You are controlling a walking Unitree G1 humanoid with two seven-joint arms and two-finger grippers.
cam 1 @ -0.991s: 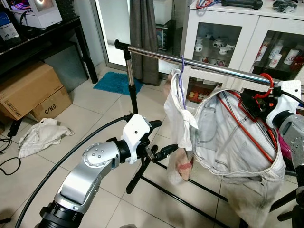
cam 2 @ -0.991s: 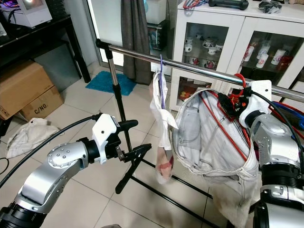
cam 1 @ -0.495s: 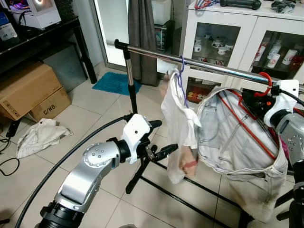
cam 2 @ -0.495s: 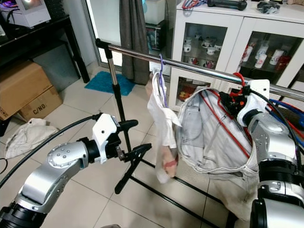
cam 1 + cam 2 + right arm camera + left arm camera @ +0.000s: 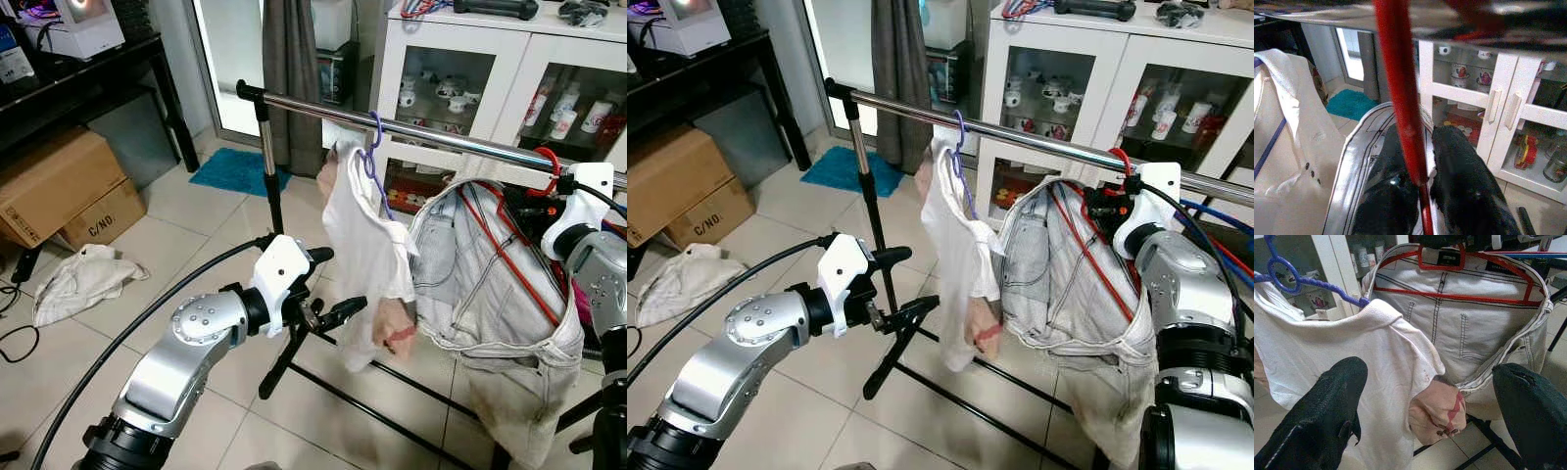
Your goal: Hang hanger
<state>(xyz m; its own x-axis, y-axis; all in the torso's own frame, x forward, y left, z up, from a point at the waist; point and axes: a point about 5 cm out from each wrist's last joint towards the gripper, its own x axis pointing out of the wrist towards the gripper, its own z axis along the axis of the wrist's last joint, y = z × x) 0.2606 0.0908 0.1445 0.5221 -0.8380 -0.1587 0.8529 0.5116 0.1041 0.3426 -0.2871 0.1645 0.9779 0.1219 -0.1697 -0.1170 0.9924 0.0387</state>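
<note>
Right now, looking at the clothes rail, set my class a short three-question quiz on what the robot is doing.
1. True or false: the red hanger carries pale jeans.
2. Which gripper pinches the red hanger? A left, B right.
3. Fill in: the white shirt hangs from a ____ hanger on the rail.

Key: 1 true. 2 B, the right gripper; the left gripper is open, holding nothing. 3 purple.

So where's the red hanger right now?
The red hanger hooks over the metal rail on the robot's right, carrying the pale jeans, beside the white shirt. The right gripper pinches it.
</note>
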